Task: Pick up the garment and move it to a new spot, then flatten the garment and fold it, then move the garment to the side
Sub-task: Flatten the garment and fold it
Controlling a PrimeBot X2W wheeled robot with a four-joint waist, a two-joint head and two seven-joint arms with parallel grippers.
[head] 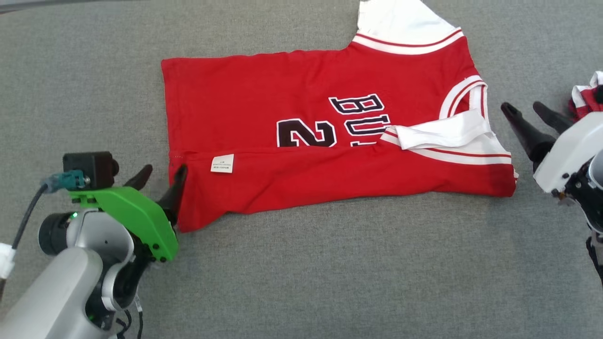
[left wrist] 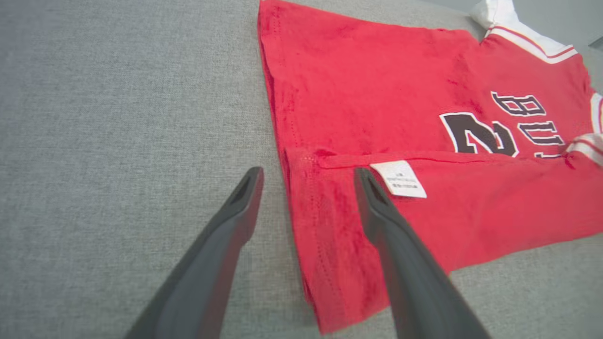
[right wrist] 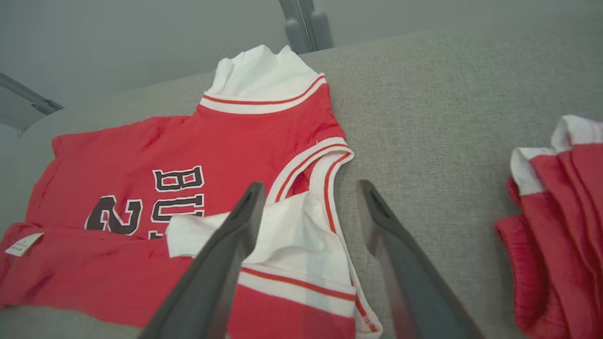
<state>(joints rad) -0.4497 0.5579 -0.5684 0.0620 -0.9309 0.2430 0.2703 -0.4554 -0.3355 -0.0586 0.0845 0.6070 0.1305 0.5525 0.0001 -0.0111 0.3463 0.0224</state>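
The garment (head: 301,113) is a red jersey with white trim and dark lettering, lying flat on the grey surface with its near long side folded over the middle, a white label (head: 222,163) showing on the fold. My left gripper (head: 162,176) stands open at the hem corner, one finger on the cloth, the other over bare surface; the garment (left wrist: 424,94) and the left gripper (left wrist: 308,176) show the same from the wrist. My right gripper (head: 525,110) is open just beyond the collar end, holding nothing. In the right wrist view the gripper (right wrist: 308,188) straddles the collar edge of the garment (right wrist: 188,150).
Another red and white bundle of cloth (head: 589,96) lies at the far right edge, behind my right wrist, and is seen as a bundle (right wrist: 556,226) in the right wrist view. The grey fabric surface (head: 330,273) stretches wide in front of the jersey.
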